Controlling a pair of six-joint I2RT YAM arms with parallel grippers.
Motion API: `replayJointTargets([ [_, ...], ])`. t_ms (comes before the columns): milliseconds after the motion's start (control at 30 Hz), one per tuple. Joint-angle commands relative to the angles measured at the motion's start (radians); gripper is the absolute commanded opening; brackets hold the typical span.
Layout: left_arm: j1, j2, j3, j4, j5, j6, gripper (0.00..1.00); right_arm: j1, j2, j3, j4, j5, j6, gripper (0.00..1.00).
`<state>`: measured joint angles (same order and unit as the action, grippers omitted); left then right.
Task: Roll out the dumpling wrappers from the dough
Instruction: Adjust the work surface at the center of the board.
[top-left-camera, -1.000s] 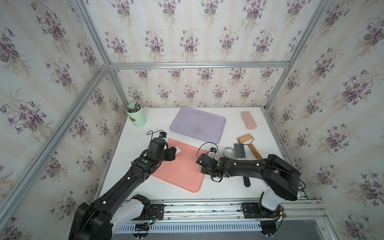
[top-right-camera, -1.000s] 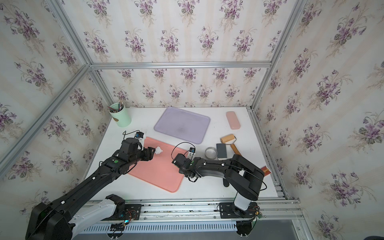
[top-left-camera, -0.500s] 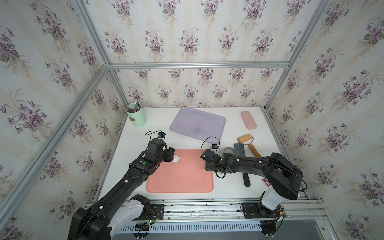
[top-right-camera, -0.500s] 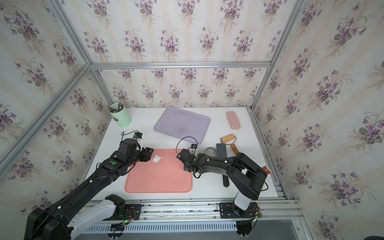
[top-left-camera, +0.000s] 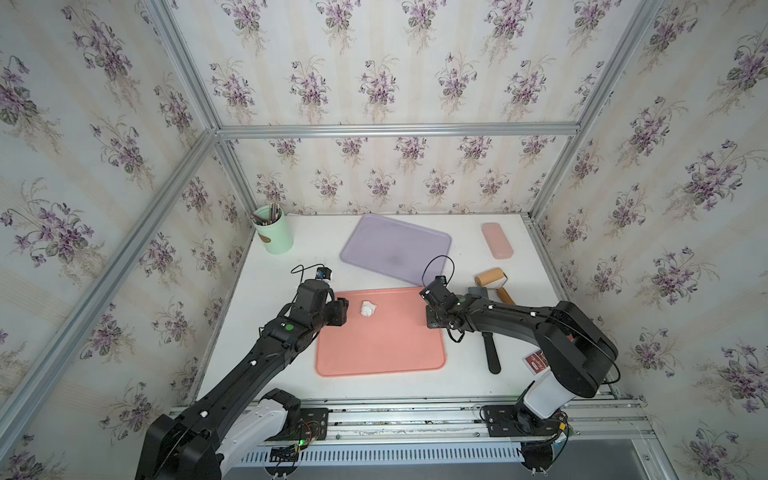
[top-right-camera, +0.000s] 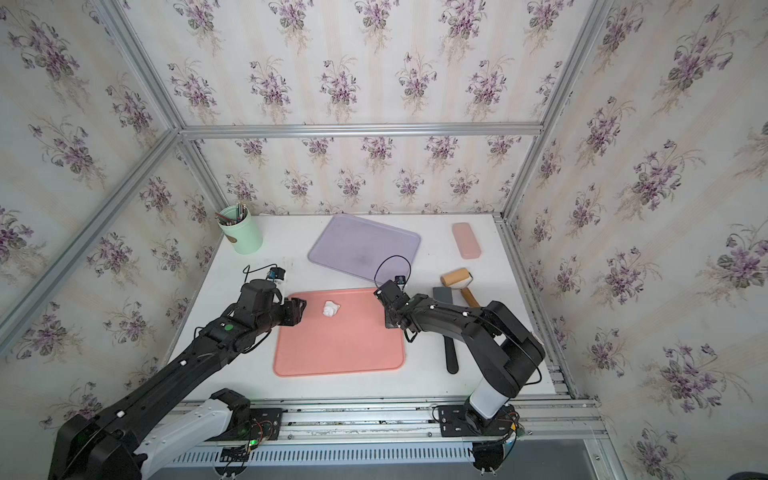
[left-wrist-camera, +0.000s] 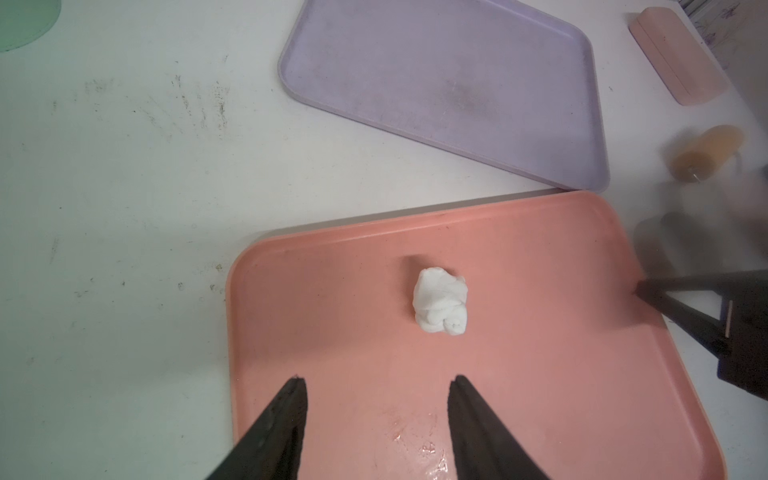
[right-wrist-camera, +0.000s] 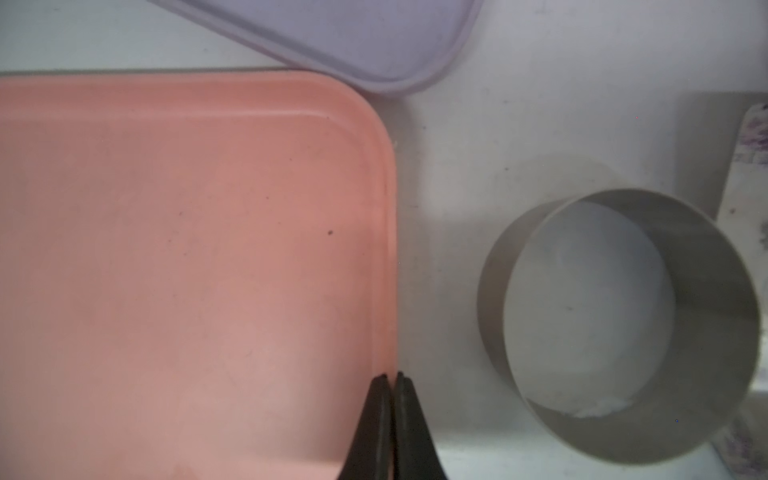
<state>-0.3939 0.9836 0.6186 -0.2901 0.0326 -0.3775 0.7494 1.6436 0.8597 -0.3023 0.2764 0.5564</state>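
Label on the green cup (top-left-camera: 274, 237): too small to read. The dough (left-wrist-camera: 440, 305) lies on the pink tray (top-left-camera: 374, 349) before the left gripper (left-wrist-camera: 374, 380), jaws half apart and empty. The right gripper (right-wrist-camera: 390, 376), arm stretched low, is closed at the tray's rim.

The white table (top-left-camera: 465, 386) carries a pink tray (top-left-camera: 382, 349) toward six o'clock, a purple tray (top-left-camera: 395, 249) at twelve, a green cup (top-left-camera: 274, 237) at ten, a pink case (top-left-camera: 497, 240) at two, and a wooden roller (top-left-camera: 490, 277) and metal ring (right-wrist-camera: 715, 332) near three.

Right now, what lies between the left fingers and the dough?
Only bare pink tray lies between the left fingers and the dough, clearest in the left wrist view.
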Motion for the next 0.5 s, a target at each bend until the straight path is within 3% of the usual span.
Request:
replayJointTargets([
  [0, 0.0, -0.001, 0.001, 0.025, -0.006, -0.003, 0.59, -0.015, 0.01, 0.008, 0.016, 0.012, -0.076, 0.05],
  [133, 0.0, 0.001, 0.004, 0.023, -0.013, 0.0, 0.59, -0.016, 0.002, 0.018, 0.001, 0.023, -0.076, 0.21],
  [233, 0.0, 0.005, 0.01, 0.022, -0.008, 0.001, 0.59, -0.016, -0.032, 0.02, -0.009, 0.023, -0.075, 0.4],
  [400, 0.0, 0.004, 0.027, 0.008, -0.002, 0.006, 0.59, -0.026, -0.142, 0.042, -0.061, 0.029, -0.054, 0.56],
  [467, -0.002, 0.004, 0.037, 0.008, 0.01, 0.006, 0.59, -0.067, -0.216, 0.052, -0.107, 0.026, 0.004, 0.59],
])
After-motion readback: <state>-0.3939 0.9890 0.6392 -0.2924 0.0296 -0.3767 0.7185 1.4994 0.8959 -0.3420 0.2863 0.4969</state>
